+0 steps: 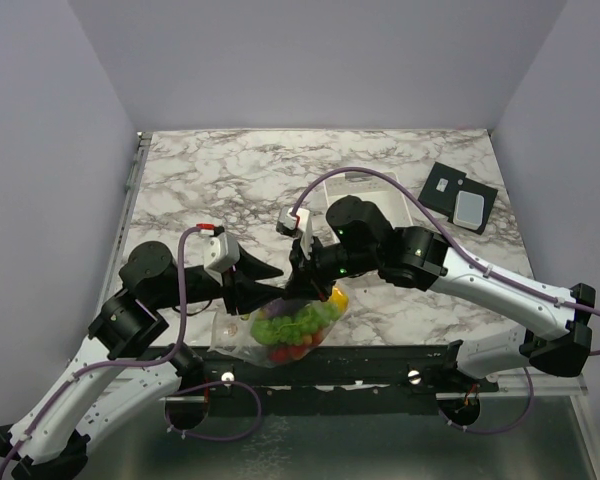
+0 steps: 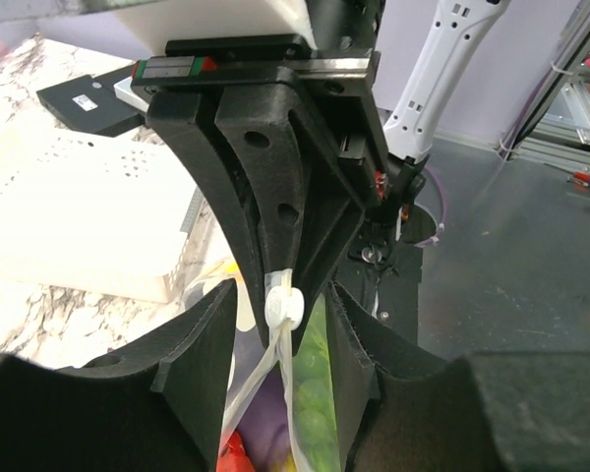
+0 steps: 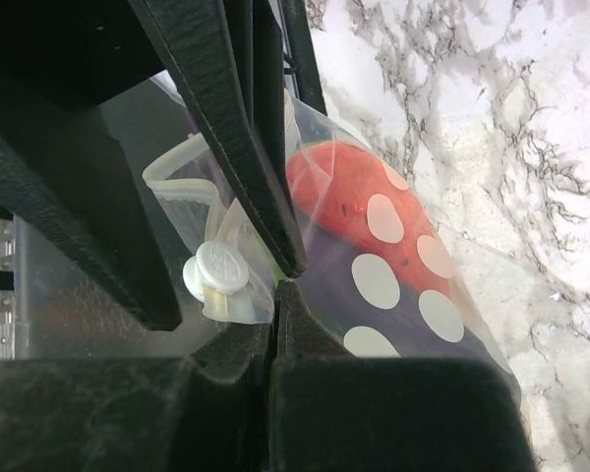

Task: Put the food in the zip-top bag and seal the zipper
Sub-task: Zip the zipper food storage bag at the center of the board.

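Observation:
The clear zip-top bag (image 1: 285, 335) hangs at the table's near edge, between both grippers. Through it show green pieces (image 1: 298, 322), red pieces (image 1: 285, 352) and a yellow piece (image 1: 337, 297). My right gripper (image 1: 302, 280) is shut on the bag's top edge (image 3: 280, 285), right beside the white zipper slider (image 3: 216, 270). My left gripper (image 2: 281, 295) is open, its fingers (image 2: 206, 364) straddling the bag's mouth and the slider (image 2: 283, 307) without closing on them. The right wrist view shows a watermelon slice (image 3: 349, 202) and a purple eggplant (image 3: 374, 320) inside the bag.
A white basket (image 2: 79, 216) stands on the marble table behind the grippers, partly hidden by the right arm in the top view. A black device with a grey panel (image 1: 460, 197) lies at the back right. A black frame rail (image 1: 380, 362) runs along the near edge.

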### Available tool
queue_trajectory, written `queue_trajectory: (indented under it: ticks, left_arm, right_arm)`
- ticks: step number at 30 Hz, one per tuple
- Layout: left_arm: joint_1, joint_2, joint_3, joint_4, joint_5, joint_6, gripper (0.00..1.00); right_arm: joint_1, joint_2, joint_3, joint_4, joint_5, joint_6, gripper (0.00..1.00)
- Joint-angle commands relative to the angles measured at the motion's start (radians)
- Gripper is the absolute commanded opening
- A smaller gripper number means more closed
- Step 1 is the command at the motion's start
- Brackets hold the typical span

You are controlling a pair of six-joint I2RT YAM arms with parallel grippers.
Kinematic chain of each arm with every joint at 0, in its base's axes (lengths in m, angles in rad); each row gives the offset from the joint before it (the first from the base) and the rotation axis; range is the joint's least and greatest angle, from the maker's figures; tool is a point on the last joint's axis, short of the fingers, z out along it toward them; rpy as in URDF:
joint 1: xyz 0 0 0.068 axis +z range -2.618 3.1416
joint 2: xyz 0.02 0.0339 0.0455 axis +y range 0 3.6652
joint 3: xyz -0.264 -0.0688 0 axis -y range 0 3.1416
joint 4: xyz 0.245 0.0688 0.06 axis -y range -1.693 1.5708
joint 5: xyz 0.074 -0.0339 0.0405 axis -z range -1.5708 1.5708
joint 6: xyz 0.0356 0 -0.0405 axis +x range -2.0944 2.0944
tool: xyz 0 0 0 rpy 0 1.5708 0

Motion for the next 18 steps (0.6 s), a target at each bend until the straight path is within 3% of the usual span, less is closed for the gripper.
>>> queue_trajectory:
  ticks: [1, 4, 18]
  left_arm:
    - [-0.005, -0.003, -0.015, 0.001, -0.039, 0.019, 0.41]
    - [-0.005, -0.002, -0.015, -0.003, -0.039, 0.021, 0.37]
    - [-0.005, -0.003, -0.017, -0.031, -0.012, 0.036, 0.0]
  right_arm:
    - [0.004, -0.006, 0.053, 0.03, 0.013, 0.018, 0.01]
    - [0.004, -0.006, 0.051, 0.032, 0.014, 0.018, 0.01]
    - [0.005, -0.014, 0.043, 0.047, 0.017, 0.026, 0.01]
